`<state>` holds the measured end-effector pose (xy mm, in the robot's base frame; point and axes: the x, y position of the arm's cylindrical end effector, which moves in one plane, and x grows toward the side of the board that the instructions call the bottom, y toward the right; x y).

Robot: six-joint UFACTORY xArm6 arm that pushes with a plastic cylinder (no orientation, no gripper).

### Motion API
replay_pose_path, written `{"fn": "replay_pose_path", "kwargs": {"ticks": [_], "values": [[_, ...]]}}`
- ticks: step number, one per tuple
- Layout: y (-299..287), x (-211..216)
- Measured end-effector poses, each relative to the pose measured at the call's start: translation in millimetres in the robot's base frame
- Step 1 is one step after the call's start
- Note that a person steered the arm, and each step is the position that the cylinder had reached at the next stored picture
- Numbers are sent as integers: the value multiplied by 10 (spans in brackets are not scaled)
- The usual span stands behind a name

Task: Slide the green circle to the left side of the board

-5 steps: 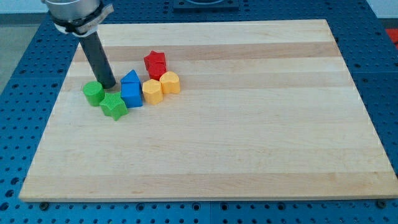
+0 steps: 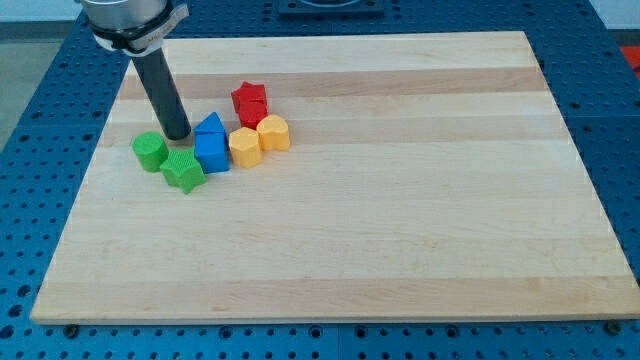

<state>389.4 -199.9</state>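
The green circle [image 2: 150, 150] lies near the board's left edge, in the upper left part of the view. My tip [image 2: 177, 134] stands just to its upper right, between it and the blue block [image 2: 211, 144], close to both. A green star [image 2: 182, 170] lies just to the lower right of the green circle.
Two yellow blocks [image 2: 246, 147] [image 2: 273, 132] and a red star [image 2: 250, 103] cluster to the right of the blue block. The wooden board [image 2: 400, 200] lies on a blue perforated table.
My tip has shifted slightly to the right, away from the green circle. The blocks have not moved.
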Motion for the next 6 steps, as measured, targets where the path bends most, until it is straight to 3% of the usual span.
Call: {"fn": "replay_pose_path", "kwargs": {"ticks": [3,6], "values": [[-260,310],[-636,299]]}}
